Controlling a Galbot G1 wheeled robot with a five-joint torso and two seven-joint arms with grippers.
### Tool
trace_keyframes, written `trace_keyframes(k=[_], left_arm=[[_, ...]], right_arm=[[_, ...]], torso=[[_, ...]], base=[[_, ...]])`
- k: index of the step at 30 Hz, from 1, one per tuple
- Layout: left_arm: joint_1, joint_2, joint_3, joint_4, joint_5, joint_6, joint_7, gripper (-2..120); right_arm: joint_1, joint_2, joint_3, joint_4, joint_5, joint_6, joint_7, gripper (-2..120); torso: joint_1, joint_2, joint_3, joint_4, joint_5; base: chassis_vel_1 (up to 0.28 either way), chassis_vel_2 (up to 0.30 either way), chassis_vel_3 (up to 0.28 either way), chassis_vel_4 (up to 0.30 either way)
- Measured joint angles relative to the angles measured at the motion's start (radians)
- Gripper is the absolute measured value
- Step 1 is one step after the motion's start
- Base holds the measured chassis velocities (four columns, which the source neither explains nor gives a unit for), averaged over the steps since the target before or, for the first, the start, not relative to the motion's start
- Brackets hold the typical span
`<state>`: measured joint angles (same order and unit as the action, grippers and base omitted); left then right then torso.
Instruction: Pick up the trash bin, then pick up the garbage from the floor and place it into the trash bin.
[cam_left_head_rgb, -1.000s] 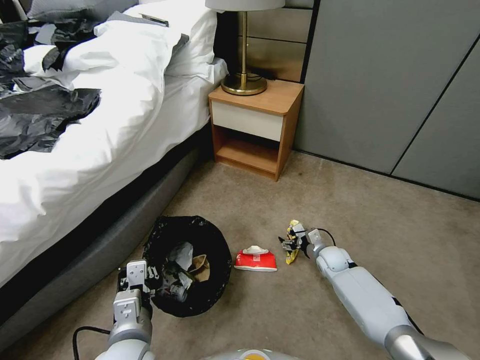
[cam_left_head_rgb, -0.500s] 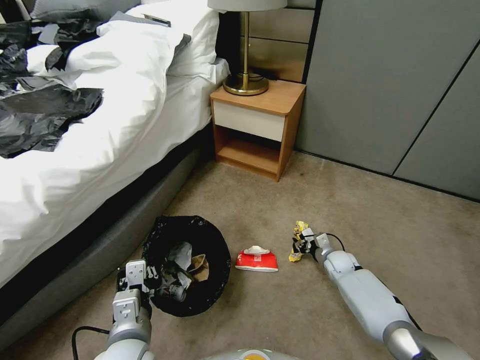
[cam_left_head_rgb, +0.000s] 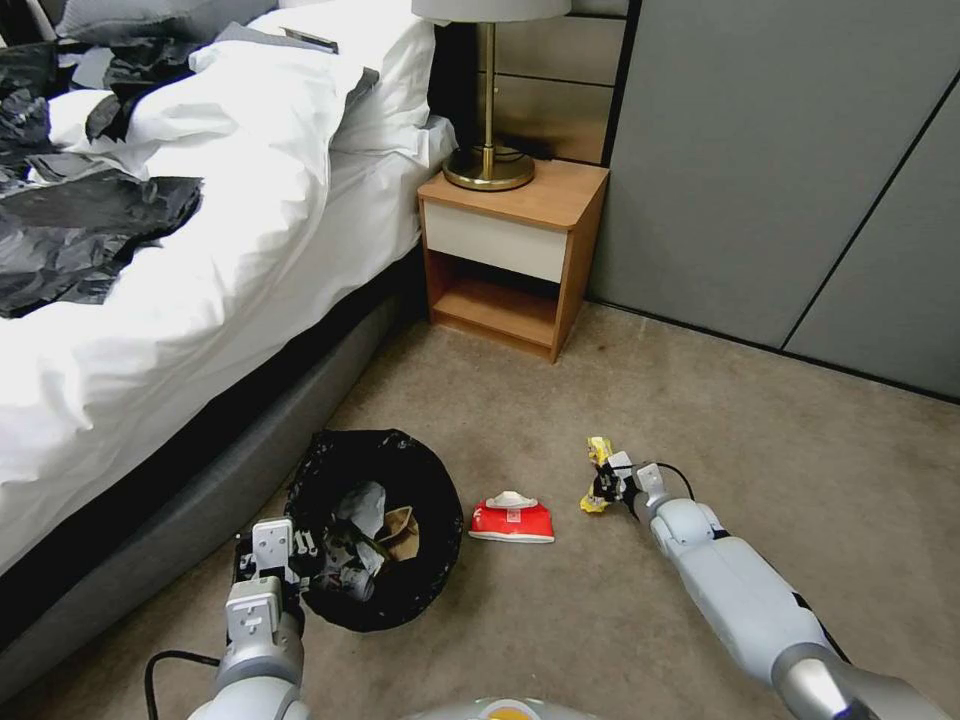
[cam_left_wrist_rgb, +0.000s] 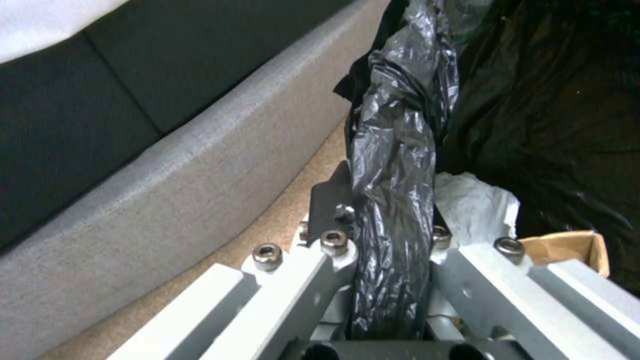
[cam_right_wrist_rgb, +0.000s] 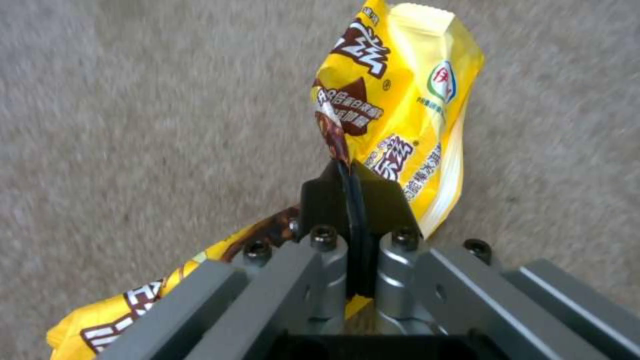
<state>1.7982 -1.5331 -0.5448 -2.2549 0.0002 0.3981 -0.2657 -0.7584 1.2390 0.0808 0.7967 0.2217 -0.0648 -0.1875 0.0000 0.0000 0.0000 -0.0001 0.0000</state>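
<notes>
Gripping yellow snack wrapper (cam_left_head_rgb: 597, 472) — right pincer (cam_left_head_rgb: 606, 484) clamped

Wooden bedside table (cam_left_head_rgb: 510, 262) stood on beige carpet (cam_left_head_rgb: 640, 400), brass lamp (cam_left_head_rgb: 488, 150) on top; white-sheeted bed (cam_left_head_rgb: 200, 260) alongside.

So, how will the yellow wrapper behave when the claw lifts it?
Probably floppy: the wrapper already bends and folds around the right claw, which is shut on it. It looks thin and empty, so likely very light. Its glossy film may slip if the grip loosens.
</notes>
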Motion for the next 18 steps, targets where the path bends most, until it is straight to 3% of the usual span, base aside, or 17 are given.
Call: trace_keyframes(k=[7, 10, 11, 14, 15, 18], left_arm=[[0.000, 0.002, 0.002, -0.004, 0.000, 0.000, 0.000, 1], [0.000, 0.004, 0.005, -0.008, 0.000, 0.001, 0.000, 1], [0.000, 0.004, 0.005, -0.008, 0.000, 0.001, 0.000, 1], [0.000, 0.005, 0.008, -0.011, 0.000, 0.002, 0.000, 1], [0.000, 0.005, 0.008, -0.011, 0.000, 0.002, 0.000, 1], [0.003, 0.006, 0.012, -0.011, 0.000, 0.002, 0.000, 1]], right_arm=[[-0.057, -0.047, 0.005, 0.159, 0.085, 0.008, 0.021, 0], [-0.120, -0.099, 0.017, 0.385, 0.159, 0.036, 0.034, 0], [-0.120, -0.099, 0.017, 0.385, 0.159, 0.036, 0.034, 0], [-0.154, -0.142, 0.024, 0.559, 0.154, 0.154, -0.016, 0], [-0.154, -0.142, 0.024, 0.559, 0.154, 0.154, -0.016, 0], [-0.172, -0.183, 0.020, 0.702, 0.131, 0.258, -0.113, 0]], torso=[[0.000, 0.000, 0.000, 0.0001, 0.0000], [0.000, 0.000, 0.000, -0.0001, 0.0000], [0.000, 0.000, 0.000, -0.0001, 0.0000], [0.000, 0.000, 0.000, 0.0001, 0.0001], [0.000, 0.000, 0.000, 0.0001, 0.0001], [0.000, 0.000, 0.000, 0.0000, -0.0001]], base=[[0.000, 0.000, 0.000, 0.000], [0.000, 0.000, 0.000, 0.000], [0.000, 0.000, 0.000, 0.000], [0.000, 0.000, 0.000, 0.000], [0.000, 0.000, 0.000, 0.000], [0.000, 0.000, 0.000, 0.000]])
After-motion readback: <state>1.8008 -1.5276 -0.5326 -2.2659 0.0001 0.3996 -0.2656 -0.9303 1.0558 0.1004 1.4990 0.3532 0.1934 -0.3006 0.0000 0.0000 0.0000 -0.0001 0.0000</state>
